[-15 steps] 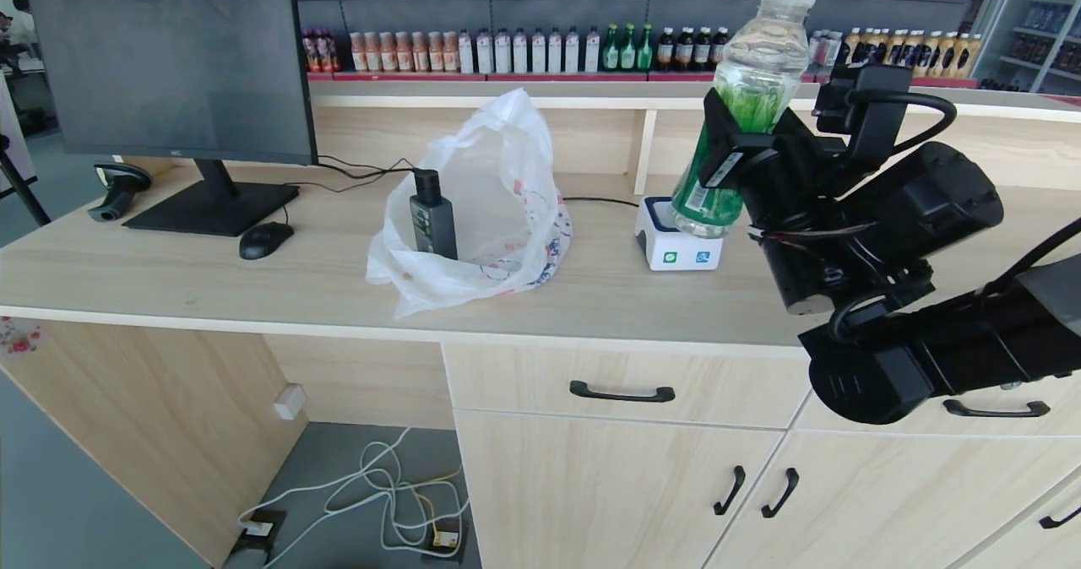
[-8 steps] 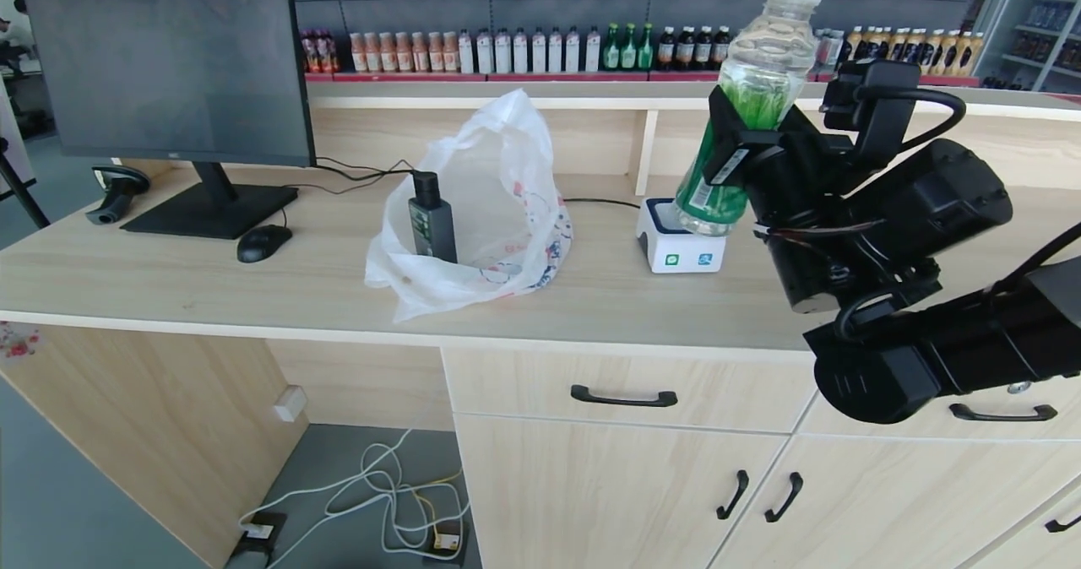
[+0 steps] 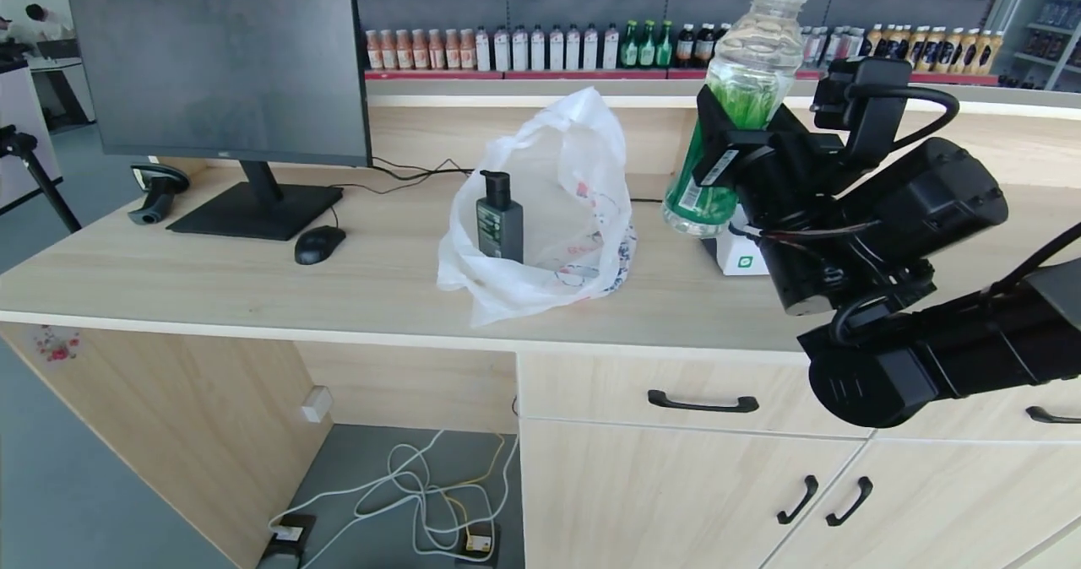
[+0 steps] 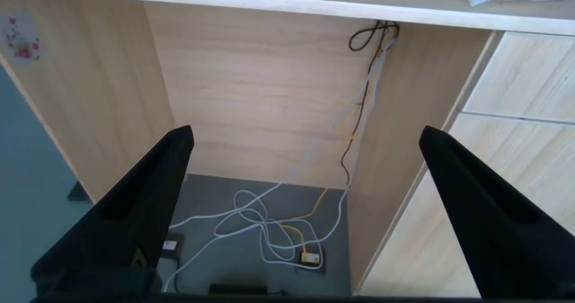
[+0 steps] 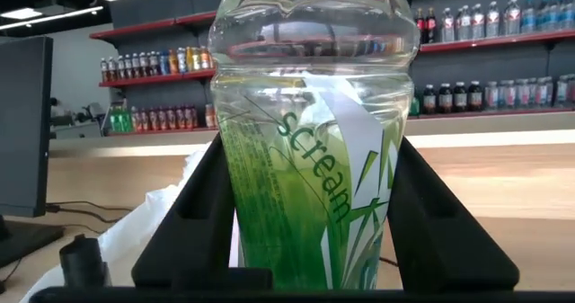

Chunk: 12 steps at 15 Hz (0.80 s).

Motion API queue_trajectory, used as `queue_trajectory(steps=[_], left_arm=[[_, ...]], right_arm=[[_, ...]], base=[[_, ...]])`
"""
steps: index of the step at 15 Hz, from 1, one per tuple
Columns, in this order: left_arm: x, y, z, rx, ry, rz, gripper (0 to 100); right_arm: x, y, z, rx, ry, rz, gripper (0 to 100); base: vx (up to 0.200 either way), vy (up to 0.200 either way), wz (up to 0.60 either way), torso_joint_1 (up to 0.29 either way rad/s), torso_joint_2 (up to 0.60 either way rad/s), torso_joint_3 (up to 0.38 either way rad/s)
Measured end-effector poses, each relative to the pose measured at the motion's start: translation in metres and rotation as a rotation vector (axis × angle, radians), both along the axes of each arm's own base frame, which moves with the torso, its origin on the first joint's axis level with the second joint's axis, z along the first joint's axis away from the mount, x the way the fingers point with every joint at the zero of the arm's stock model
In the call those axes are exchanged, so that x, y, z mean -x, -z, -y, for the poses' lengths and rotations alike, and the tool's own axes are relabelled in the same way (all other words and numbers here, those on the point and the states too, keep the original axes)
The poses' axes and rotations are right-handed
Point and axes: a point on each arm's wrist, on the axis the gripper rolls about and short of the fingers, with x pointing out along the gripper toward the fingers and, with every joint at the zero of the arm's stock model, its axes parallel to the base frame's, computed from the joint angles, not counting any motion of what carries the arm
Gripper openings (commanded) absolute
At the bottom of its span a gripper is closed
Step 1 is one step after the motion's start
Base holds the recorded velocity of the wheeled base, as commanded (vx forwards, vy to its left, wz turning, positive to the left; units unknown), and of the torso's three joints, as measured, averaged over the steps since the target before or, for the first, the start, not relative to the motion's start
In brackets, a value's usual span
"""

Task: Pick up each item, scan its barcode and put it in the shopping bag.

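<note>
A clear drink bottle (image 3: 747,79) with a green label (image 5: 310,159) is held upright above the wooden counter (image 3: 253,290), with my right gripper (image 3: 725,134) shut on its middle. The bottle's base hangs just left of the white barcode scanner box (image 3: 743,258) and right of the white plastic shopping bag (image 3: 583,206). The bag stands open on the counter, and a dark pump bottle (image 3: 498,224) stands upright inside it. My left gripper (image 4: 305,222) is open and holds nothing, low in front of the counter's open recess.
A monitor (image 3: 220,62), a mouse (image 3: 319,244) and a handheld scanner (image 3: 156,193) sit on the counter's left part. Store shelves of bottles (image 3: 549,46) run behind the counter. Drawers (image 3: 701,402) lie below, and cables (image 4: 269,240) trail on the floor in the recess.
The head camera has shifted, so the scene sits further right. Against the scanner box, the held bottle has moved left, from over the box towards the bag.
</note>
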Motion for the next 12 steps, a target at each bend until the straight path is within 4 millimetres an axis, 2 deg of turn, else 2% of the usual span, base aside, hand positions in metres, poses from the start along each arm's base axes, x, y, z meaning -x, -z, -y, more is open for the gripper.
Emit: queue_trajectory(steps=[6,12], left_arm=[[0.000,0.000,0.000,-0.003,0.000,0.000,100],[0.000,0.000,0.000,-0.004,0.000,0.000,100]], right_arm=[[0.006,0.000,-0.009,-0.001,-0.030,0.001,0],[0.016,0.017,-0.022,0.033,-0.074,-0.060,0]], base=[[0.000,0.200,0.00,0.000,0.00,0.002],[0.000,0.000,0.00,0.000,0.00,0.000]])
